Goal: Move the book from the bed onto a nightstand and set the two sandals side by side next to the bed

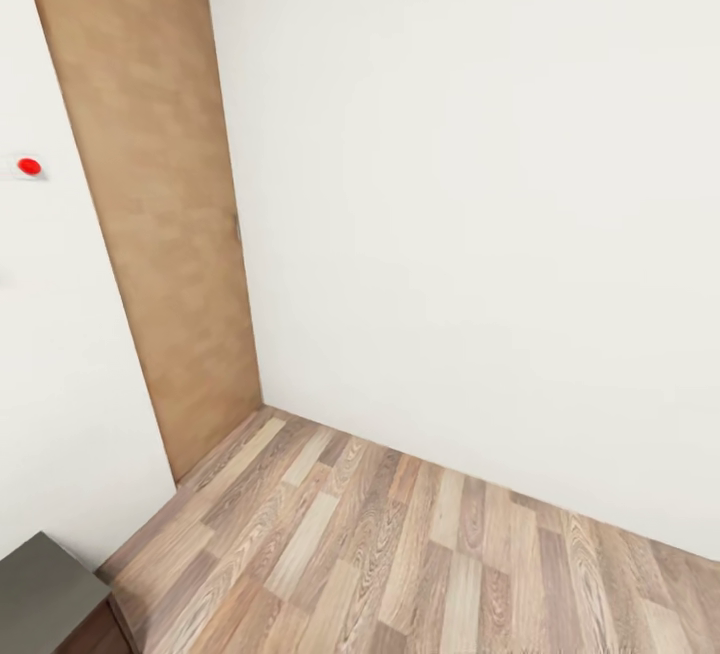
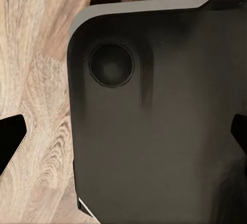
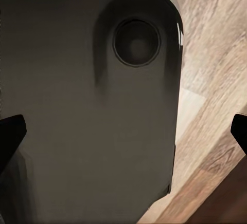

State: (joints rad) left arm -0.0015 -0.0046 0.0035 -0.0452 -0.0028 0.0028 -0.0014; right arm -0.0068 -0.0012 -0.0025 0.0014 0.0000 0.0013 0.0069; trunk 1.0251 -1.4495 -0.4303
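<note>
I face a corner of the bedroom: white walls (image 1: 470, 234), a plain brown door (image 1: 160, 214) at the left and wood-plank floor (image 1: 400, 554) below. The book, the bed and the two sandals are out of view. My left gripper (image 2: 126, 134) is open, its dark fingertips (image 2: 11, 139) far apart at the picture's edges, with nothing between them. My right gripper (image 3: 123, 131) is open and empty too. Both hang over the robot's own dark base (image 2: 159, 121), with floor planks beside it.
A corner of a low dark brown cabinet with a grey glossy top (image 1: 45, 594) shows at the lower left; I cannot tell if it is a nightstand. A small red button (image 1: 29, 166) sits on the left wall. Floor stretches ahead to the walls.
</note>
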